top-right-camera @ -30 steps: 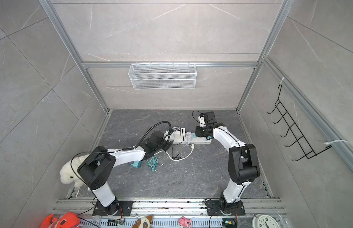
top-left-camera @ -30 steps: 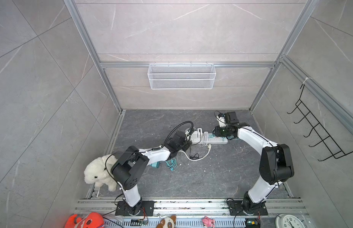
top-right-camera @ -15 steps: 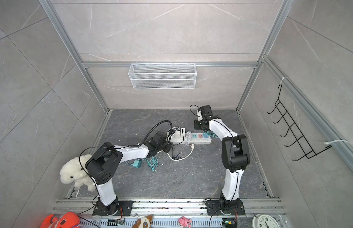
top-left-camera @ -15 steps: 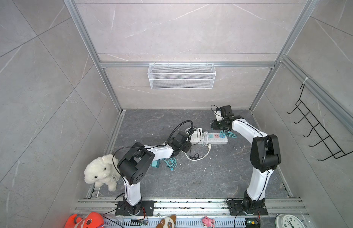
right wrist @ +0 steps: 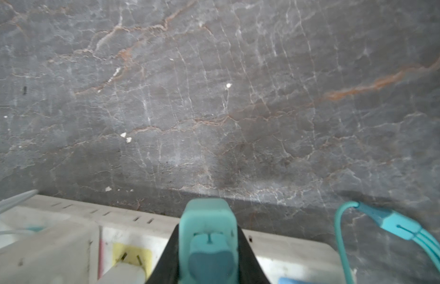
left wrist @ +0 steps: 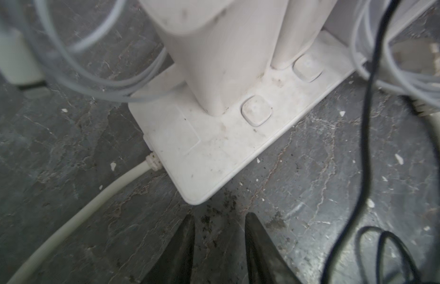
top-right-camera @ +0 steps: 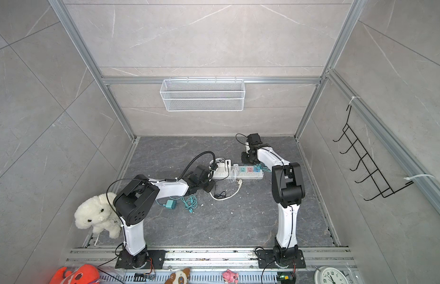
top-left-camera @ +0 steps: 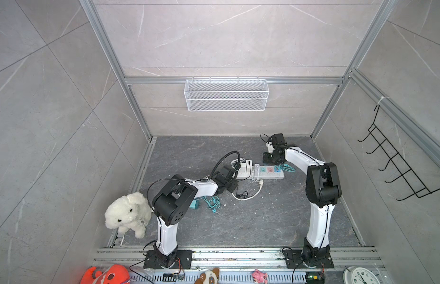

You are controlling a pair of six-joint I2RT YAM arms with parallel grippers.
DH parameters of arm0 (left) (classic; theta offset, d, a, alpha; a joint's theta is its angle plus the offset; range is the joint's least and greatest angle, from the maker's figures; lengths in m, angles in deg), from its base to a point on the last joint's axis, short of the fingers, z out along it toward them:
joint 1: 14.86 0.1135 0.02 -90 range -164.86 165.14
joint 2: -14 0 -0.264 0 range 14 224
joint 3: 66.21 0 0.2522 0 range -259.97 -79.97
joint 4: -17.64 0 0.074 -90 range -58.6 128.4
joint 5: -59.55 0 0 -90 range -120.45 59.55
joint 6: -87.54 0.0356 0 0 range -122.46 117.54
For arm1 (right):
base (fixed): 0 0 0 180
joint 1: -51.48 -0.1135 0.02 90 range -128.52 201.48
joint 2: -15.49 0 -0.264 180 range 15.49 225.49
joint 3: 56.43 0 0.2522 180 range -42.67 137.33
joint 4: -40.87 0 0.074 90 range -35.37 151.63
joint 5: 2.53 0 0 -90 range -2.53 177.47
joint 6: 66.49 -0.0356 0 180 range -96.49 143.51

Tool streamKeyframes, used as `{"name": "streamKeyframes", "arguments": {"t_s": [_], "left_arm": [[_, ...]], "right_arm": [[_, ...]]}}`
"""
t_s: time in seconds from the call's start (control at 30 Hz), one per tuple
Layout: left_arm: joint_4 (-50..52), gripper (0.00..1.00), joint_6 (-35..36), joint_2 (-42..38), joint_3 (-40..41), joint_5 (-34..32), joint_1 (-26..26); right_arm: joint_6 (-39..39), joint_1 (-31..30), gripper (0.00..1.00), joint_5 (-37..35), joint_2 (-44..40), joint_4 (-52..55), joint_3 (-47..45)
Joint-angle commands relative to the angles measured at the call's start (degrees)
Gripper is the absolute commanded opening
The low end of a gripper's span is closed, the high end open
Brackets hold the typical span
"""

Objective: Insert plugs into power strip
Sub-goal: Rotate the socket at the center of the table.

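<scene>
The white power strip (top-left-camera: 269, 175) (top-right-camera: 249, 175) lies across the middle of the floor, with two white plugs (top-left-camera: 248, 163) standing in its left sockets. My right gripper (right wrist: 208, 230) is shut on a teal plug (right wrist: 207, 214), held upright over the strip (right wrist: 290, 248) beside a yellow socket (right wrist: 131, 253). My left gripper (left wrist: 219, 218) is open and empty, low over the floor just short of the strip's corded end (left wrist: 209, 152), below a white plug (left wrist: 221, 61). Another teal plug (top-left-camera: 195, 204) lies on the floor beside my left arm.
The strip's thick white cord (top-left-camera: 247, 196) loops in front of it, with a thin black cable (left wrist: 365, 147) beside it. A teal cable coil (top-left-camera: 213, 203) lies near the loose teal plug. A white plush dog (top-left-camera: 128, 214) sits at the left edge. A wire basket (top-left-camera: 226, 94) hangs on the back wall.
My left gripper has moved down by the strip's corded end and its jaws have narrowed. The right arm's elbow has swung inward while its gripper stayed over the strip with the teal plug.
</scene>
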Motion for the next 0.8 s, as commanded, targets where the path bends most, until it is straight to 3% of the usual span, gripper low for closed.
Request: {"name": "streamKeyframes", "arguments": {"t_s": [0.0,0.17,0.27,0.43,0.57,0.77], "left_arm": [[-2.4,0.38,-1.2,1.6,-2.3,0.9,1.7],[-1.8,0.36,-1.1,3.4,-4.6,1.2,3.4],[4.1,0.36,-3.6,2.8,-7.7,2.1,3.8],[2.3,0.37,-3.5,2.6,-8.5,4.1,3.7],[2.8,0.37,-3.2,3.0,-9.4,4.3,3.7],[-1.2,0.37,-3.3,-1.9,-4.1,2.8,3.6]], "right_arm": [[-2.3,0.4,0.07,-0.6,-3.4,2.5,-4.9],[-3.9,0.4,0.06,0.7,-8.0,1.8,-13.5],[-5.1,0.4,0.06,2.3,-14.1,0.2,-21.0],[-7.0,0.5,0.07,6.5,-24.0,-0.8,-31.2],[-6.1,0.4,0.08,4.3,-28.3,-0.8,-33.2],[-4.2,-0.3,0.07,2.6,-30.6,-2.7,-30.3]]}}
